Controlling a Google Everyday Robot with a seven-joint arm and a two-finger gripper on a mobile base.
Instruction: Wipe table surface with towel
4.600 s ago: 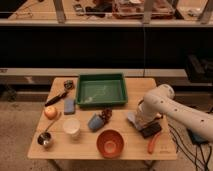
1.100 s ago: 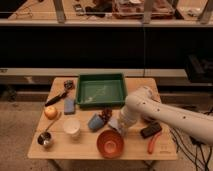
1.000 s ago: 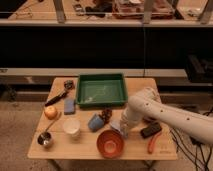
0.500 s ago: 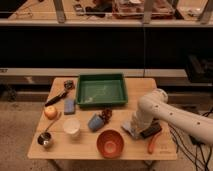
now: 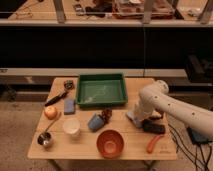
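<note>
The table surface (image 5: 125,131) is a light tan wooden top with plank lines. My white arm reaches in from the right and bends down to the right half of the table. My gripper (image 5: 136,118) sits low over the wood, just right of the green tray's front corner. A small pale blue-grey towel (image 5: 130,116) shows at the gripper's tip, lying against the tabletop. The arm's wrist hides how the gripper holds it.
A green tray (image 5: 100,91) lies at the back centre. A black object (image 5: 153,128) and an orange-red item (image 5: 154,144) lie right of the gripper. A blue cup (image 5: 94,122), red bowl (image 5: 110,143), white bowl (image 5: 71,127), metal cup (image 5: 45,140), orange (image 5: 51,112) and blue block (image 5: 69,105) fill the left.
Over the last second the gripper and the towel slid mostly toward the back of the table, away from the red bowl.
</note>
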